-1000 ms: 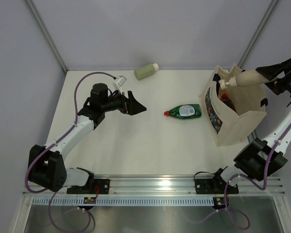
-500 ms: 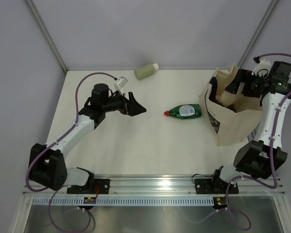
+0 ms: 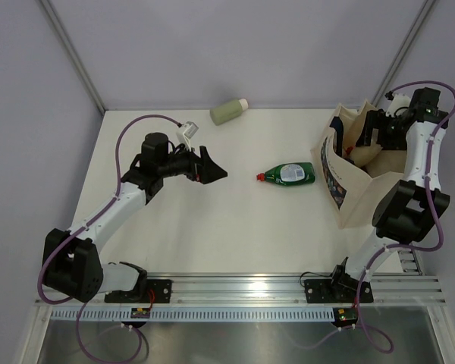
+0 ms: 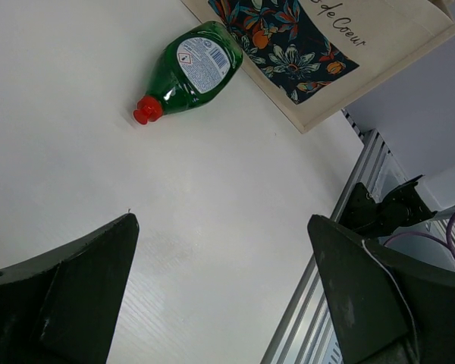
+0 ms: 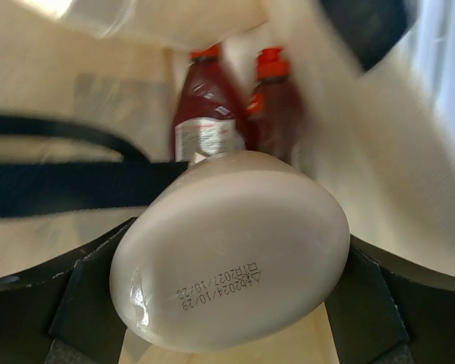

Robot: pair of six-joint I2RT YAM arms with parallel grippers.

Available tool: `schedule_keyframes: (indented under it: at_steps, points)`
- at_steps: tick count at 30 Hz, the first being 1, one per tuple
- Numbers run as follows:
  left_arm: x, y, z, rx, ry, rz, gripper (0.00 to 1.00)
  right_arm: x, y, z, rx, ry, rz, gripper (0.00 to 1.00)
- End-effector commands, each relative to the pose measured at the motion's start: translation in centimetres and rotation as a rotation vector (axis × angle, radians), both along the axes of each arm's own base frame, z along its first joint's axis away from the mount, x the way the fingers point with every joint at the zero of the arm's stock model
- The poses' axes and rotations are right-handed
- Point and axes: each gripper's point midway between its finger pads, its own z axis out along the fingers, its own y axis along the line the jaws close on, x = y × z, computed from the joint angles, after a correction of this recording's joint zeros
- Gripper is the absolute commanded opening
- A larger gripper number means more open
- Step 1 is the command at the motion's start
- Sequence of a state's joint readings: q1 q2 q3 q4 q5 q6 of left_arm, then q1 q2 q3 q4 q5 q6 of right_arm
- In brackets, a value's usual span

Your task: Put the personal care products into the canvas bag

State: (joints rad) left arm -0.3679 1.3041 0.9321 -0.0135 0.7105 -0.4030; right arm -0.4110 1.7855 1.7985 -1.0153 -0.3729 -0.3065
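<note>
White bench (image 3: 212,243) enclosed by pale grey walls, seen from above and from both wrists. The canvas bag (image 3: 368,193) stands upright at the right side, printed panel facing the middle. A second earlier the beige bottle (image 5: 227,250) lies level above the bag's mouth. Now the right gripper (image 3: 364,142) reaches down into the opening and the bottle sits within the bag's walls. Its jaws stand wide on either side of the bottle's body and appear to grip it, so only the release seems left of this step. The left gripper (image 3: 216,168) hovers over the bench left of centre, much where it was, jaws fully apart and empty. Count:

- One bag.
- Two dark red bottles (image 5: 205,114), upright inside the bag.
- One beige bottle, in the jaws.
- One green bottle (image 3: 290,174), on its side near the bag.
- One sage-green cylinder (image 3: 227,112), at the far edge and well apart from the bag.

Five bottles show in all, two of them not yet bagged.
</note>
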Motion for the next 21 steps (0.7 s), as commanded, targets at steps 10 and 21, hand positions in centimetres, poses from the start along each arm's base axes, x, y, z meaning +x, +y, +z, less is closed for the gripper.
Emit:
schedule_keyframes:
  at_steps: [10,21]
  points:
    - [0.4,0.0,1.3,0.005,-0.08,-0.003,0.99,3.6,-1.7,8.7,-0.124,-0.208,-0.07,0.99]
    - [0.9,0.0,1.3,0.014,-0.093,-0.006,0.99,0.0,6.1,14.8,-0.069,-0.418,0.447,0.99]
